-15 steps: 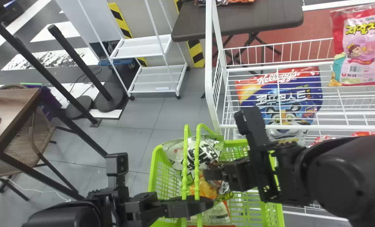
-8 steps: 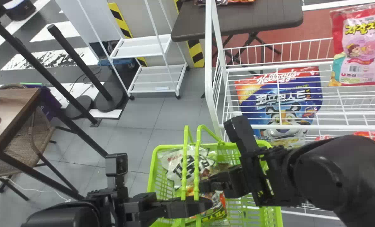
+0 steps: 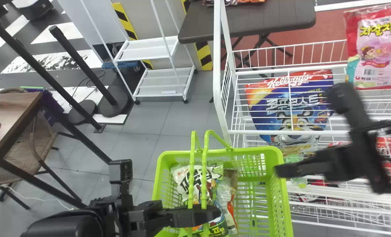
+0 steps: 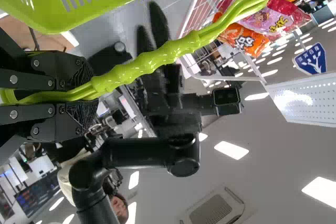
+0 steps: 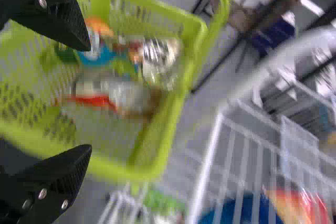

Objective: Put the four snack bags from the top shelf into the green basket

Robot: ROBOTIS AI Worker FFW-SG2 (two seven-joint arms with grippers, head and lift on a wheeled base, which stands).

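I have my right gripper (image 5: 89, 97) at the right-hand rim of the green basket (image 3: 282, 200), its fingers wide apart with nothing between them. My left gripper (image 4: 84, 98) is pinched around the basket's handles (image 4: 152, 61). In the basket lie a white bag (image 3: 182, 179), a clear bag (image 3: 223, 194) with red on it and a bright bag (image 3: 218, 229) nearest me. They overlap, so I can't tell whether all four are in.

I judge the dropping done here and clearing the rim to be the step in hand. I want to lift those spread fingers well over the edge before swinging out; a low sweep could hook the mesh or the white rack (image 3: 217, 65). The left grip should hold firm so the basket can't tip. I'd count the bags before touching the pink bag (image 3: 376, 59) at the rack.
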